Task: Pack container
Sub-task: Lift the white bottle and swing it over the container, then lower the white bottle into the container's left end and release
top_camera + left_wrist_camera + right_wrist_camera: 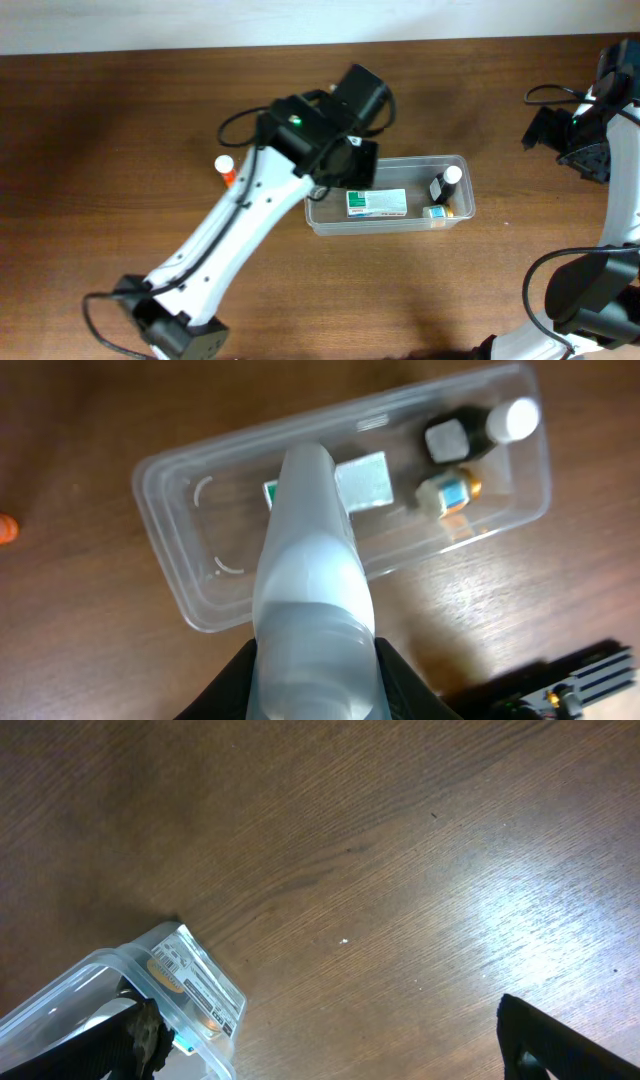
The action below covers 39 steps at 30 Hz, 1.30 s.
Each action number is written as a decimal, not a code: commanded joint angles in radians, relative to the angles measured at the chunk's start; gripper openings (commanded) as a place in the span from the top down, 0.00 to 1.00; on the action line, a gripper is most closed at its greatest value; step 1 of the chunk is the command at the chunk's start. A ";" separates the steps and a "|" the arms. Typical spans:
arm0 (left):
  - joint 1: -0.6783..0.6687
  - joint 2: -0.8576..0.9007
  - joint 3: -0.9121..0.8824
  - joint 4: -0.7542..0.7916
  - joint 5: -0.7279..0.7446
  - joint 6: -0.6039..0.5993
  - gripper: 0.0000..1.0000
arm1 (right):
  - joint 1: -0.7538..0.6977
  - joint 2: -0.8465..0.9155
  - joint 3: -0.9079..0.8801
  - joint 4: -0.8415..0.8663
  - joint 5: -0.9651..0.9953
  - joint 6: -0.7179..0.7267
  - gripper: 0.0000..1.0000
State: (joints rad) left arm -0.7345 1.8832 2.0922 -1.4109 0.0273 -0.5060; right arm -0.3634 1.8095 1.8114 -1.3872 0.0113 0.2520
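The clear plastic container (400, 228) lies in the middle of the table. It holds a white-and-green box (376, 203), a dark bottle with a white cap (447, 183) and a small teal-and-gold item (435, 212). My left gripper (335, 165) is shut on a translucent white bottle (310, 580) and holds it above the container's left half (170, 530). The box (362, 482) and the dark bottle (470, 432) show beyond it. My right gripper (340, 1050) is open and empty over bare table, right of the container's corner (120, 970).
A small orange bottle with a white cap (226, 170) stands on the table left of the container; its edge shows in the left wrist view (6, 530). The right arm's base and cables (600, 120) are at the far right.
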 commanded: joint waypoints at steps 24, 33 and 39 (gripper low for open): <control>-0.003 0.262 0.023 -0.041 -0.138 -0.169 0.79 | -0.004 0.005 -0.002 0.000 0.008 0.004 0.01; -0.002 0.307 0.020 -0.040 -0.137 -0.180 0.79 | -0.004 0.005 -0.002 0.000 0.008 0.004 0.02; 0.001 0.323 0.020 -0.036 -0.137 -0.183 0.79 | -0.004 0.005 -0.002 0.000 0.008 0.004 0.02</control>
State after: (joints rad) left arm -0.7429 2.2017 2.0922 -1.4521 -0.0872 -0.6750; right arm -0.3634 1.8095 1.8114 -1.3872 0.0113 0.2543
